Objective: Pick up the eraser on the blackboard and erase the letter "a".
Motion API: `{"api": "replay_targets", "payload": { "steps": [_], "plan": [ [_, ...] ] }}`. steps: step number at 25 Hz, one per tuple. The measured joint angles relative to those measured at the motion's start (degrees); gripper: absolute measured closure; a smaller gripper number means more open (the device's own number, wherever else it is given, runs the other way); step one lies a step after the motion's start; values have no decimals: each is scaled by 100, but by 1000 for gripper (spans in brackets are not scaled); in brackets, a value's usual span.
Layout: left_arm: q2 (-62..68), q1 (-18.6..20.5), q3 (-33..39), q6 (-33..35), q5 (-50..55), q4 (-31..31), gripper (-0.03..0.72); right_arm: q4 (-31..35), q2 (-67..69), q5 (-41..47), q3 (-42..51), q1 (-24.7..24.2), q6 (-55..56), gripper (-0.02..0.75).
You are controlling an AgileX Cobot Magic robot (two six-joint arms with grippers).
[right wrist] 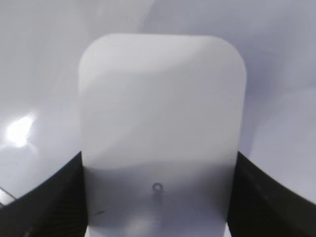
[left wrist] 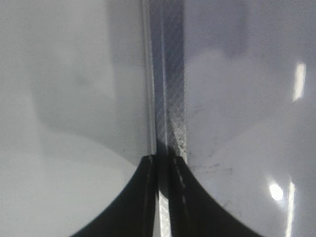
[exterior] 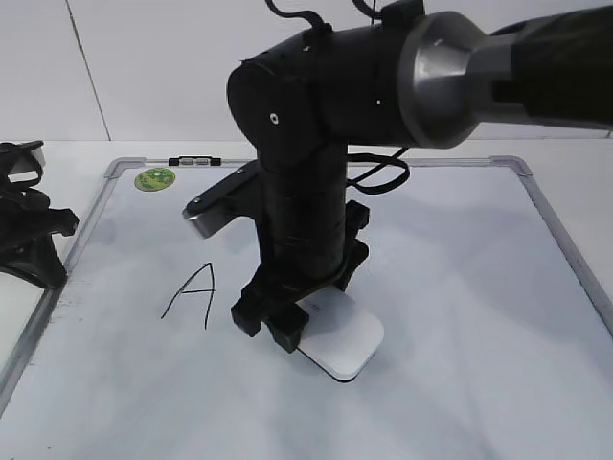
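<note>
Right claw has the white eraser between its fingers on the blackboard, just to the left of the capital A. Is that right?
Not quite. The right claw does have the eraser between its fingers on the blackboard, but the exterior view shows it to the right of the capital A, not the left.

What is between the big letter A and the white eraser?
In the exterior view, only bare whiteboard and the right gripper, whose black jaws straddle the eraser, lie between it and the letter A.
</note>
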Motion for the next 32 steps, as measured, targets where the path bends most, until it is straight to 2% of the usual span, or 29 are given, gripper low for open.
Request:
{"api": "replay_targets", "payload": {
  "steps": [5, 14, 16, 21, 28, 32],
  "plan": [
    [0, 0, 0, 0, 0, 0, 656, -12, -191, 13, 0, -450, 44, 175],
    [0, 0, 0, 0, 0, 0, 652, -77, -519, 23, 0, -2152, 162, 175],
    [0, 0, 0, 13, 0, 0, 629, -75, -519, 28, 0, -2463, 174, 175],
    [0, 0, 0, 25, 0, 10, 645, -65, -519, 38, 0, -3162, 206, 175],
    [0, 0, 0, 25, 0, 10, 645, 16, -528, 42, 52, -3933, 240, 175],
    [0, 0, 0, 25, 0, 10, 645, 56, -530, 42, 269, -4139, 240, 175]
  ]
}}
